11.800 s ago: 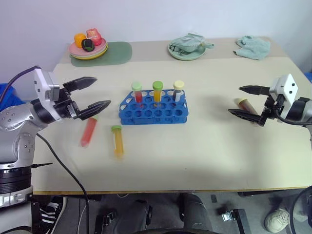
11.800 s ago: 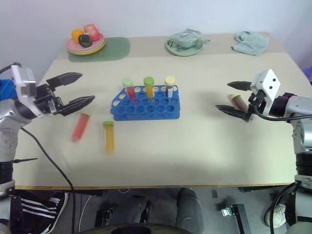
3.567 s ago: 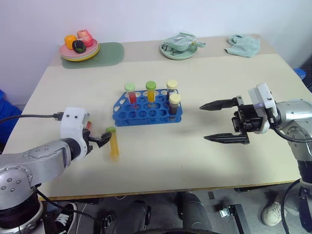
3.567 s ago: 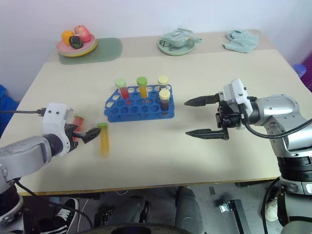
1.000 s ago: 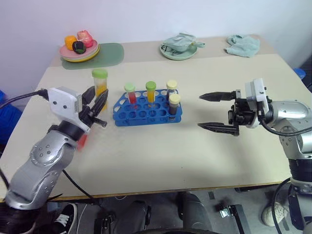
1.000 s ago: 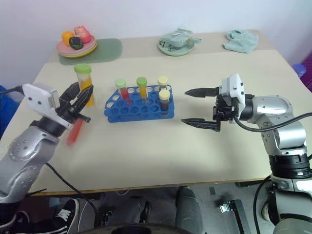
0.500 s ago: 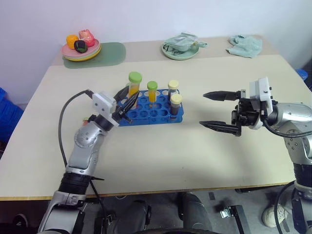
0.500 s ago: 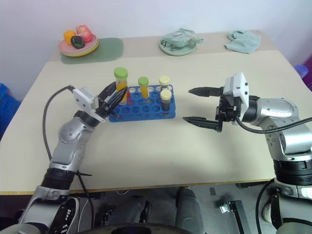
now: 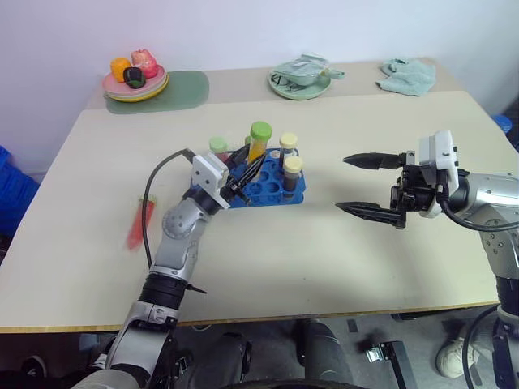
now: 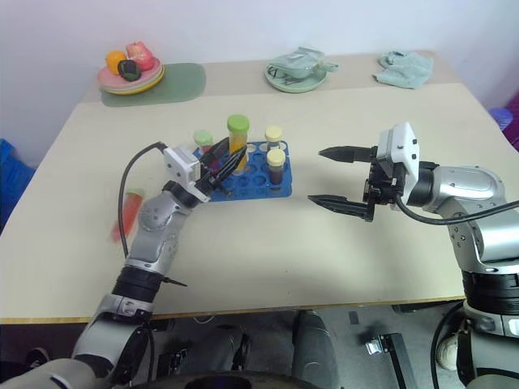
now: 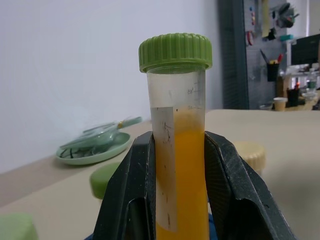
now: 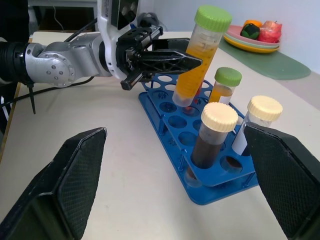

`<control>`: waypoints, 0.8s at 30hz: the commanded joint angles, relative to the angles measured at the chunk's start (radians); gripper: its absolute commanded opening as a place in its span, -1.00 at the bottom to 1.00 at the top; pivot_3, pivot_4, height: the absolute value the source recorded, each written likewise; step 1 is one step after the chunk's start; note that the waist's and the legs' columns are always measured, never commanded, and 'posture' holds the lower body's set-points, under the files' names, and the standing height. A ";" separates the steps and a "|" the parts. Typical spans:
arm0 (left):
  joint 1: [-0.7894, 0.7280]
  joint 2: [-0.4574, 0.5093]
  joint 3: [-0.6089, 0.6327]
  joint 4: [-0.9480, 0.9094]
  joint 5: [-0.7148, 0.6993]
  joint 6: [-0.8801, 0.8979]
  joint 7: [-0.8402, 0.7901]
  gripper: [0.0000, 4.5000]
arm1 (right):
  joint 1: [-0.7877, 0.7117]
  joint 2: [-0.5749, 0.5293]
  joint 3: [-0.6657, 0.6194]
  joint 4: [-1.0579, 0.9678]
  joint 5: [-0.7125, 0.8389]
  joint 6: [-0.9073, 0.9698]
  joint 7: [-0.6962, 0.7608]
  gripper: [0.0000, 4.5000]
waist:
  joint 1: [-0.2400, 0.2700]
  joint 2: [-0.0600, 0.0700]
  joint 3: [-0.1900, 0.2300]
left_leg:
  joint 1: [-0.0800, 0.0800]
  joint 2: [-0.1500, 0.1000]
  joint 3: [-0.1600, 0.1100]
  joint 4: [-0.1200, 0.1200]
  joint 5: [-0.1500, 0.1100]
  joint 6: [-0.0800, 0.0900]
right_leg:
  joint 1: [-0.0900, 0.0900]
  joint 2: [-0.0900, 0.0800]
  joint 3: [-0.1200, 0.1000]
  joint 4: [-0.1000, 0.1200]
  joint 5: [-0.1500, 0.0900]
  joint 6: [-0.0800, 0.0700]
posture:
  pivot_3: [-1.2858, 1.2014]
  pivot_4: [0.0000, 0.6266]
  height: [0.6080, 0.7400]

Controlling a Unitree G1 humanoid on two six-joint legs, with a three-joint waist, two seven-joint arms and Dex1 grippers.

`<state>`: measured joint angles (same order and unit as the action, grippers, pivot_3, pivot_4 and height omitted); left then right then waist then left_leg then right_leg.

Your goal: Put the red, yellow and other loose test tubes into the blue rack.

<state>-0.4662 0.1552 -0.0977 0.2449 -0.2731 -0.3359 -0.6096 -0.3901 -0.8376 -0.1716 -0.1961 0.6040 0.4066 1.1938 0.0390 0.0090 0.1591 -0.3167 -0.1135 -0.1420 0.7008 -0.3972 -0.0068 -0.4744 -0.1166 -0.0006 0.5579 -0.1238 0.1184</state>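
A pink and yellow plate (image 9: 134,87) with toy fruit (image 9: 135,67) sits at the far left of the tabletop (image 9: 324,267), resting on a green mat (image 9: 185,87). Toward the far middle is a pale green dish (image 9: 298,84) holding crumpled wrapping. A light green cloth (image 9: 405,75) lies crumpled at the far right corner.

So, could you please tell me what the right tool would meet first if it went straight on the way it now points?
Most likely the blue rack, starting with the cream-capped dark tube at its near end. The open right tool points across bare table toward it, though its height relative to the tube is hard to judge.
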 commanded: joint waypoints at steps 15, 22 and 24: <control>-0.009 -0.053 0.022 0.140 0.048 -0.089 -0.005 -0.66 | -0.013 -0.026 -0.038 -0.020 0.008 -0.012 -0.012 1.00 | 0.001 0.000 0.000 | 0.000 0.000 0.000 0.000 0.000 0.000 | 0.000 0.000 0.000 0.000 0.000 0.000 | 0.03 -0.52 1.00; -0.026 -0.071 0.019 0.195 0.048 -0.123 -0.024 -0.66 | -0.009 -0.028 -0.044 -0.027 0.011 -0.012 -0.018 1.00 | 0.002 0.000 0.000 | 0.000 0.000 0.000 0.000 0.000 0.000 | 0.000 0.000 0.000 0.000 0.000 0.000 | 0.03 -0.52 1.00; -0.029 -0.074 0.021 0.209 0.052 -0.132 -0.022 -0.66 | -0.009 -0.029 -0.045 -0.028 0.011 -0.012 -0.019 1.00 | 0.002 0.000 0.000 | 0.000 0.000 0.000 0.000 0.000 0.000 | 0.000 0.000 0.000 0.000 0.000 0.000 | 0.03 -0.52 1.00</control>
<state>-0.4780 0.0886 -0.0844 0.4633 -0.2267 -0.4424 -0.6294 -0.3900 -0.8478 -0.1748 -0.1959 0.6034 0.4057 1.1787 0.0410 0.0089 0.1589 -0.3165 -0.1137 -0.1420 0.7009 -0.3972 -0.0068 -0.4742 -0.1167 -0.0007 0.5579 -0.1237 0.1185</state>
